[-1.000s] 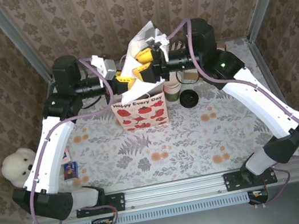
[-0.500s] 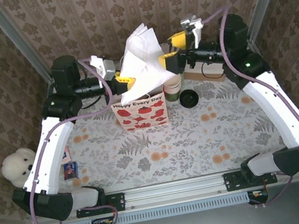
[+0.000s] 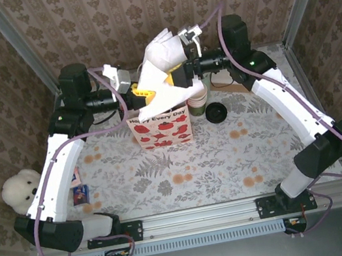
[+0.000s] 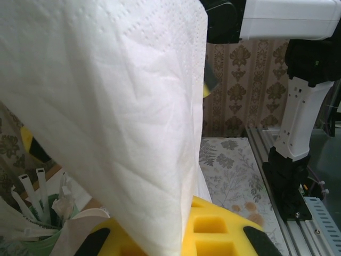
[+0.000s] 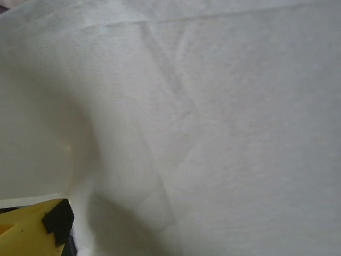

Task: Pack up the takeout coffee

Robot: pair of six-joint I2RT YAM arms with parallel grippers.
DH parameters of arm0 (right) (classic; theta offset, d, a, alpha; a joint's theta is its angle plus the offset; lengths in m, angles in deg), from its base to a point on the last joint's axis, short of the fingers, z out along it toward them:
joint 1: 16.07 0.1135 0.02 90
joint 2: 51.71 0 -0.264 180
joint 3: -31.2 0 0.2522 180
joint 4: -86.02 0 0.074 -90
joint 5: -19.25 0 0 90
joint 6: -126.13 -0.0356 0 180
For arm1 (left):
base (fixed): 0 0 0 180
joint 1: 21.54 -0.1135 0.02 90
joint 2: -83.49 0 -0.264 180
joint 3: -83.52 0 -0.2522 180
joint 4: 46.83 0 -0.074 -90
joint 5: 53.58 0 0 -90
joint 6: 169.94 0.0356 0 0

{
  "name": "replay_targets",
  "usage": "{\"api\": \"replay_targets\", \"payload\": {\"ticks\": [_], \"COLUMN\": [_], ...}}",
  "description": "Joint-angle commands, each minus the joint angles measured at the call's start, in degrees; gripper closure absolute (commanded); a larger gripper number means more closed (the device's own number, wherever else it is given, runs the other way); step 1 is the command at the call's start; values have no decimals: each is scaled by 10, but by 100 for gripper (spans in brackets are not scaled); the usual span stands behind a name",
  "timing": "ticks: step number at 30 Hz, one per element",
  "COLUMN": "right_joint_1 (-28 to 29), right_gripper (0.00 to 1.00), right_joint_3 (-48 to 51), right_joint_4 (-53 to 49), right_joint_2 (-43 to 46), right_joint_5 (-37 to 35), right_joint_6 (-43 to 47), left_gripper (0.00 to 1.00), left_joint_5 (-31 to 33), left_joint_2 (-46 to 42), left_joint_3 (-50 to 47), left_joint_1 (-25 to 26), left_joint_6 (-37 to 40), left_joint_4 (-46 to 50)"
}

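Wallpapered walls enclose a floral-print table (image 3: 241,149). In the top view a gift bag (image 3: 160,130) stands upright near the table's far edge, approx. centre. Tissue paper (image 3: 162,70) rises above it btwn both grippers. The left gripper (image 3: 142,95) is closed, pinching the sheet's lower corner. The right gripper (image 3: 183,75) sits against the sheet's other side; its fingers are spread. A stack of lidless green cups (image 3: 197,105) stands just beside the bag's right side, w/ a loose black lid (image 3: 215,113) next to it.

Left wrist view adds a green cup w/ white sticks (image 4: 37,234) low left, plus the right arm (image 4: 298,106) past the sheet. Right wrist view has the sheet up close, w/ one yellow fingertip (image 5: 32,229) at the bottom-left corner. Where the takeout coffee is, can't tell.
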Motion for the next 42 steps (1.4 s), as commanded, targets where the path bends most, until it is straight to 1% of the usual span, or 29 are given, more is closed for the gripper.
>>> {"api": "replay_targets", "payload": {"ticks": [1,3,4,7,9,12,14,16,18,19,21,22,25,26,28,30,31,32,33,34,35,36,38,40,42], "right_joint_1": [20,32,35,36,41,61,81,95,103,106,111,113,116,116,116,117,117,117,116,116,115,114,112,107,100], "right_gripper": [0,0,0,0,0,0,0,0,4,7,18,27,60,69,80,88,91,93,94,95,95,95,95,95,95], "right_joint_3": [-15,-11,-4,12,15,9,12,16,17,15,7,1,-2,-3,-12,-27,-32,-38,-44,-51,-61,-77,-99,-117,-150], "right_joint_4": [8,-21,-20,-8,6,16,25,34,37,35,27,21,17,17,9,-11,-22,-31,-39,-46,-55,-70,-88,-95,-112], "right_joint_2": [18,31,37,48,51,48,49,48,45,42,33,29,25,24,22,17,15,12,9,4,-4,-14,-29,-44,-66], "right_joint_5": [61,49,41,7,-19,-76,-121,-174,-216,-228,-237,-238,-260,-268,-272,-268,-271,-278,-287,-292,-297,-300,-308,-315,-315], "right_joint_6": [28,71,78,65,46,33,37,40,47,52,57,63,63,61,61,75,86,96,108,119,131,143,164,173,175], "left_gripper": [100,100,100,100,100,100,100,100,100,100,100,100,100,100,95,90,84,73,65,58,48,39,24,14,1], "left_joint_5": [37,55,60,105,136,218,287,295,286,279,273,271,262,259,262,277,285,295,319,330,340,353,383,407,460], "left_joint_2": [-7,0,3,11,18,21,21,21,20,20,19,18,12,7,-6,-23,-31,-40,-51,-61,-73,-89,-121,-155,-184], "left_joint_3": [-1,2,3,4,17,24,23,24,22,21,21,21,16,11,-2,-21,-31,-41,-56,-68,-83,-100,-135,-173,-202], "left_joint_1": [-6,-11,-13,-14,-7,20,37,42,43,44,43,43,44,43,43,41,39,33,29,22,15,5,-14,-35,-51], "left_joint_6": [-14,-39,-53,-87,-89,-79,-84,-88,-89,-89,-85,-81,-73,-68,-64,-65,-66,-72,-78,-86,-100,-118,-162,-201,-248], "left_joint_4": [-9,-20,-27,-44,-27,-9,-11,-15,-19,-18,-16,-14,-12,-12,-16,-20,-20,-22,-25,-27,-33,-41,-66,-85,-87]}}
